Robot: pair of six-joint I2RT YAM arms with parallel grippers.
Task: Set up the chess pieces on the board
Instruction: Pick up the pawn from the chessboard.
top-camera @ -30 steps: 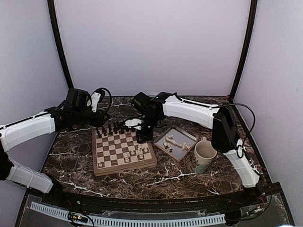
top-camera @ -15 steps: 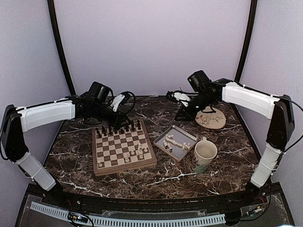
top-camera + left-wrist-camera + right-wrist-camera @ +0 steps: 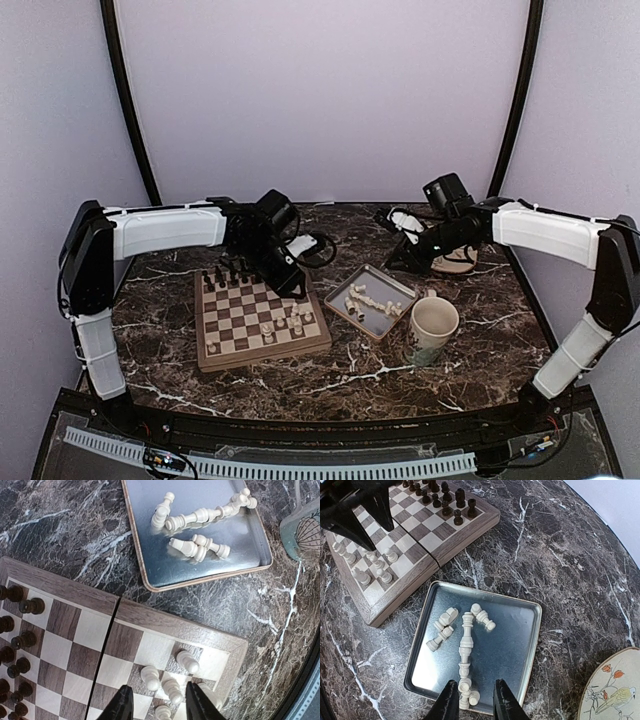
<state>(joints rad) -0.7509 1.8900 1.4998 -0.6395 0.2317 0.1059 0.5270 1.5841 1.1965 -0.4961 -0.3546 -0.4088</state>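
Left arm has swung across since a second ago: the left pincer (image 3: 296, 287) now hangs over the right side of the board (image 3: 235, 335), where before it sat off the far left corner. Through its wrist camera I see the jaws parted and holding nothing, with a small cluster of cream chess pieces (image 3: 172, 689) standing on the corner squares below them. The dark chessmen (image 3: 238, 272) line the far edge. As far as I can tell, the pieces on the board stand as they did a second ago. Right arm has changed too. A second ago it reached to the board's right edge, then it pulled back toward the painted plate (image 3: 615, 690). Now the right pincer (image 3: 474, 705) hovers over the grey tray (image 3: 515, 645). Its fingers stand a little apart with nothing gripped. Straight under them a row of cream pieces lies end to end on the metal, with a few more toppled beside it. The tray sits on the table (image 3: 300, 378) just right of the board, and the mug (image 3: 432, 328) stands at the tray's near right. From above, the arm now covers part of the plate.
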